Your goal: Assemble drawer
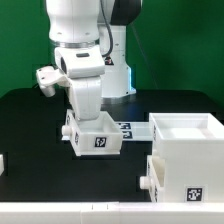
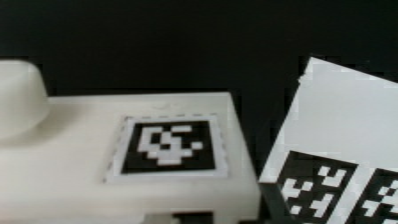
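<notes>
1. Step in hand, as I judge it: fetching a tray to slide into the shell. My arm stands low over one small tray [image 1: 97, 138] on the black desk [image 1: 30, 120], at mid-scene in the exterior view.
2. My gripper [image 1: 84, 122] is down at the tray's back edge, hidden behind my own wrist. The jaws are clenched on the tray wall.
3. The wrist view shows an upright white tray wall with a square tag [image 2: 171, 148] close below the camera, and a rounded white lump [image 2: 25, 92] beside it. It may be the knob; I cannot be sure.
4. The marker board [image 1: 128, 128] lies flat just beside the tray, toward the exterior view's right. In the wrist view it appears as a tilted white sheet carrying tags.
5. The shell [image 1: 186, 165] stands well to the exterior view's right, near the front, open top up, one tag on its front face, a knob-like stub [image 1: 146, 180] on its side.
6. Next move, my guess: keep a firm hold on the tray wall, lift it clear of the board, carry it to the shell, line it up square with the opening. Skew would jam it.
7. Count: shell, one. Trays seen, two, one of them partly out of the shell. A white scrap [image 1: 3, 163] at the exterior view's left edge is too cropped to name. Board, one.
</notes>
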